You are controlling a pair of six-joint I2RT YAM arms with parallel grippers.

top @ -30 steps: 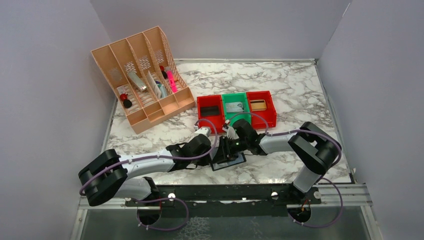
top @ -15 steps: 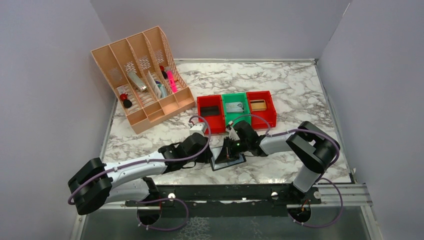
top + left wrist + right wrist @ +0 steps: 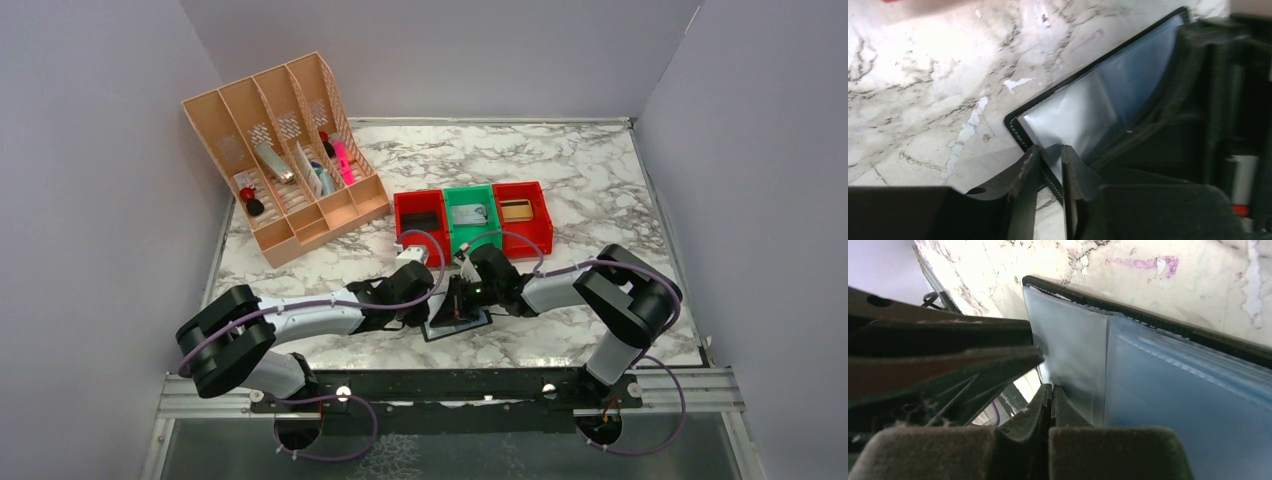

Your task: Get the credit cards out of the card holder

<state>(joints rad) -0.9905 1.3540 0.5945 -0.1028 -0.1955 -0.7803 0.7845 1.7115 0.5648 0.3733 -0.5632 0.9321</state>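
The black card holder [image 3: 462,324] lies open on the marble near the front edge, and both grippers meet over it. In the left wrist view my left gripper [image 3: 1050,152] has its jaws a little apart, and the holder's [image 3: 1083,110] stitched edge crosses the gap. My right gripper [image 3: 1052,389] is shut, with its tips against a pale grey sheet [image 3: 1068,355] beside the blue-grey panel [image 3: 1188,390]. I cannot tell if that sheet is one of the credit cards or a sleeve, or whether it is pinched. From above, the left gripper [image 3: 432,303] and right gripper [image 3: 460,300] hide the holder's far half.
Three joined bins stand just behind the holder: a red one [image 3: 398,215], a green one [image 3: 470,190] holding a flat grey item [image 3: 468,214], and another red one [image 3: 545,215]. A tan slotted organizer [image 3: 290,150] with small items sits at the back left.
My left arm has kept its gripper at the holder's left side. The right gripper has stayed over the holder.
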